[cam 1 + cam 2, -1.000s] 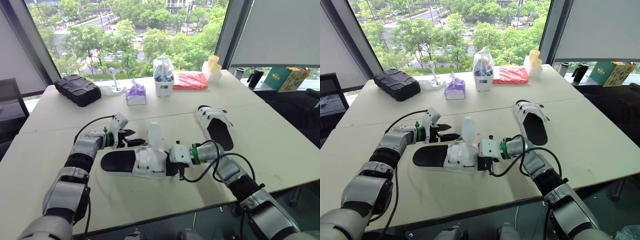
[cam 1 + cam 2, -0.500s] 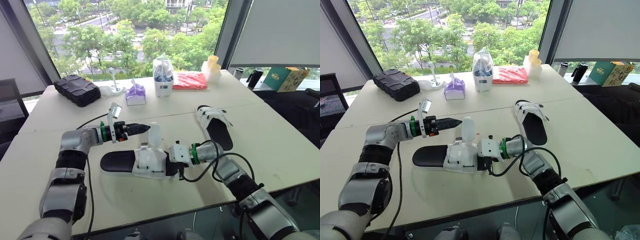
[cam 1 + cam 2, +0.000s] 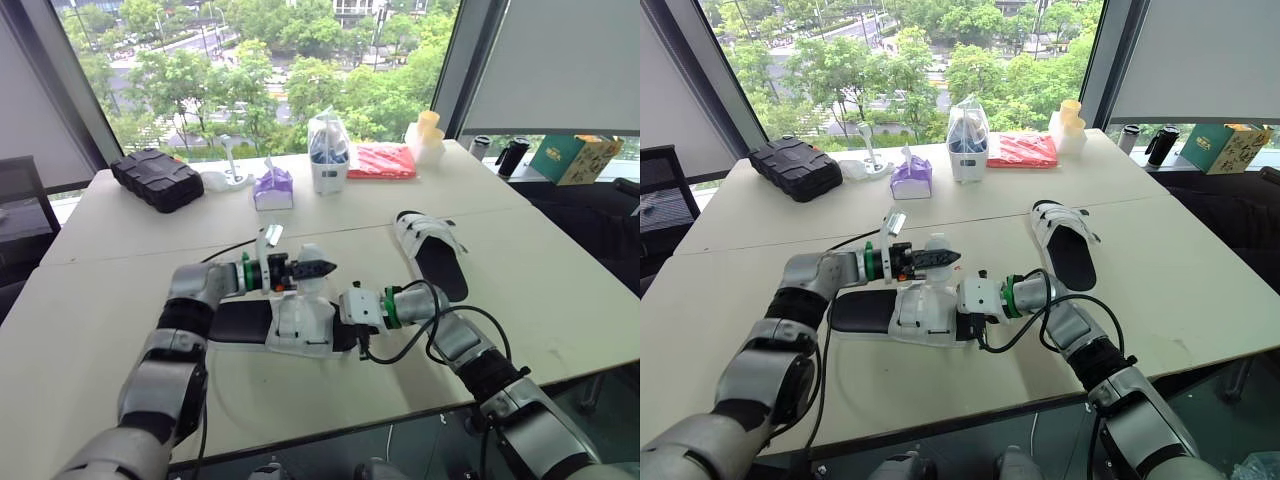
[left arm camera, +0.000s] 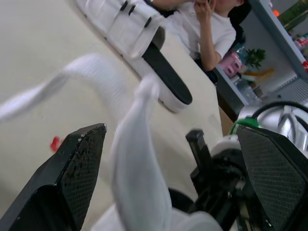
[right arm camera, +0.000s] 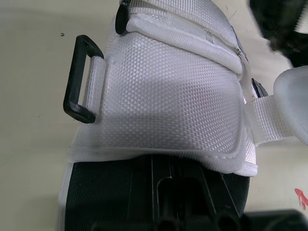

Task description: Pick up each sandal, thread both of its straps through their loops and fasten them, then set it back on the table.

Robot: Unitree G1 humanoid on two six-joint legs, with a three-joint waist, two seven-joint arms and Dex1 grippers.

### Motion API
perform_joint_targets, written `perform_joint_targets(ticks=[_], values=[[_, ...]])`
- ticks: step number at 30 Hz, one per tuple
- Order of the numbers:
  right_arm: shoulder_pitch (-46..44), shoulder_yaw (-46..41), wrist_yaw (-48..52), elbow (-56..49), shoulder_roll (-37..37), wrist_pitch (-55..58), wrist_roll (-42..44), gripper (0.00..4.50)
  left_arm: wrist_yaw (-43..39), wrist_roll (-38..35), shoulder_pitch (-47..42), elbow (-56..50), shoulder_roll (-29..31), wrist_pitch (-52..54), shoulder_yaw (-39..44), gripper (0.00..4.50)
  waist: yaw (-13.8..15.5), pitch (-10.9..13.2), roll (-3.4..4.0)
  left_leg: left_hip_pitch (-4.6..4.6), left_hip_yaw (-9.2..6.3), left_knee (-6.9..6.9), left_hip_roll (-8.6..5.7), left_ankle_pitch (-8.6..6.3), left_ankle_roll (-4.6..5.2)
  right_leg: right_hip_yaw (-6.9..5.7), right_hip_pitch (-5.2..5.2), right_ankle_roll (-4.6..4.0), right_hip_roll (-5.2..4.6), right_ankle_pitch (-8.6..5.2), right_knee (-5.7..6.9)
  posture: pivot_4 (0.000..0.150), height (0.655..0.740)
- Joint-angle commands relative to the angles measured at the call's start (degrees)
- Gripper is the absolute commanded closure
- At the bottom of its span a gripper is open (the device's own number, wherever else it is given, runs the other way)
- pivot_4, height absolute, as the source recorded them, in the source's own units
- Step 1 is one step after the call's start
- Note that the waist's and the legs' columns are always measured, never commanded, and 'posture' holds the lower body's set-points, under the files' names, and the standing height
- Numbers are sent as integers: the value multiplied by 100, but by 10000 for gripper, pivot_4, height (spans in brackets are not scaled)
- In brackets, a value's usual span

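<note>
The near sandal (image 3: 240, 323), black-soled with white straps, lies flat on the table (image 3: 560, 290) in front of me. One loose white strap (image 3: 310, 258) stands up from it. My left gripper (image 3: 325, 268) is open at that strap, and the left wrist view shows the strap (image 4: 139, 163) between the fingers (image 4: 72, 178), not clamped. My right gripper (image 3: 347, 322) is shut on the sandal's right end; its wrist view shows a white strap panel (image 5: 168, 96) and a black loop (image 5: 79, 79). The second sandal (image 3: 430, 250) lies further right.
Along the far side stand a black case (image 3: 155, 180), a purple pack (image 3: 272, 188), a white bagged container (image 3: 328, 152), a red packet (image 3: 380, 160) and stacked cups (image 3: 425, 135). A person in a white shirt (image 4: 211, 29) sits beyond the table.
My left gripper has swung right from beside the sandal's left half to the upright strap. The right gripper and both sandals have stayed put.
</note>
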Motion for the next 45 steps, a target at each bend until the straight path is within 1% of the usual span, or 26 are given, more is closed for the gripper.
perform_joint_targets(ticks=[1, 5, 9, 14, 22, 25, 28, 29, 32, 33, 35, 38, 40, 43, 45], values=[[99, 45, -48, 60, -70, 141, -194, 45000, 67, -33, -452, 517, -84, -352, 289, 369, -6, 0, 0, -1, 0, -1, 0, 0, 0, 0, 0, 0, 0, 0, -1, 1500, 7400], [115, 51, -76, 30, -67, 165, -191, 45000, 291, -150, -826, 1162, -231, -542, 686, 369, -10, 0, 0, -1, 1, -4, 0, 0, 0, -1, -1, 2, 0, -1, -4, 1500, 7400], [136, 57, -90, -10, -56, 191, -187, 45000, 428, -133, -1039, 1510, -323, -762, 914, 369, -8, 2, -4, -2, 1, -3, 0, 0, 0, -1, -1, 2, 0, 0, -4, 1500, 7400], [127, 60, -96, -17, -46, 204, -187, 45000, 478, -108, -1212, 1687, -343, -881, 1064, 369, -11, 3, -5, -2, 1, -2, 0, 0, 0, -2, -1, 3, 0, 0, -3, 1500, 7400], [117, 76, -93, 11, -40, 180, -195, 45000, 425, -79, -1299, 1666, -260, -881, 1115, 369, -15, 4, -5, -2, 1, -4, 0, 0, -1, -2, -2, 3, 1, 0, -3, 1500, 7400], [108, 79, -88, 19, -36, 177, -194, 45000, 370, -93, -1296, 1566, -207, -805, 1096, 8145, -18, 4, -5, -2, 1, -4, 0, 0, -1, -2, -2, 3, 1, 0, -3, 1500, 7400], [101, 80, -88, 28, -33, 178, -193, 45000, 271, -147, -1238, 1371, -174, -664, 1070, 22140, -17, 4, -5, -2, 0, -4, 0, 0, -1, -2, -2, 3, 1, 0, -3, 1500, 7400], [102, 85, -86, 34, -30, 173, -195, 45000, 181, -179, -1168, 1162, -164, -555, 1021, 25581, -17, 5, -6, -2, 1, -4, 0, 0, -1, -2, -2, 3, 1, 0, -3, 1500, 7400], [95, 90, -73, 54, -23, 165, -190, 45000, 61, -296, -996, 584, -139, -218, 979, 41642, -24, 6, -6, -3, 0, -5, 0, 0, -1, -2, -2, 3, 1, 0, -4, 1500, 7400], [89, 93, -66, 66, -23, 158, -190, 45000, 22, -350, -915, 325, -122, -79, 966, 44862, -25, 6, -6, -3, 0, -5, 0, 0, -1, -2, -3, 3, 1, 0, -3, 1500, 7400], [71, 104, -50, 99, -19, 136, -194, 45000, -108, -446, -688, -322, -69, 159, 848, 44862, -30, 6, -6, -3, 0, -6, 0, 0, -1, -1, -3, 3, 1, 0, -3, 1500, 7400], [41, 121, -21, 131, 0, 117, -192, 45000, -646, -637, -46, -1833, 159, 465, 355, 44862, -40, 6, -4, -2, 2, -11, 0, -2, -4, 4, -6, 2, 0, 0, -2, 1500, 7400], [36, 133, 1, 135, 15, 112, -188, 45000, -1084, -587, 541, -3020, 484, 289, -206, 44862, -53, 6, -1, -1, 1, -11, 1, -4, -8, 4, -8, 1, 2, 0, -1, 1500, 7400], [60, 150, 53, 123, 19, 104, -179, 45000, -1482, -391, 1178, -4222, 924, -231, -794, 44862, -30, 6, -1, 2, -1, -13, 4, -7, -14, 8, -7, -3, 2, 0, -4, 1500, 7400], [85, 158, 91, 106, 13, 104, -173, 45000, -1626, -246, 1460, -4726, 1141, -667, -1044, 44862, -21, 6, -1, 2, 0, -13, 4, -8, -14, 14, -5, -11, -6, -4, -6, 1500, 7400]])
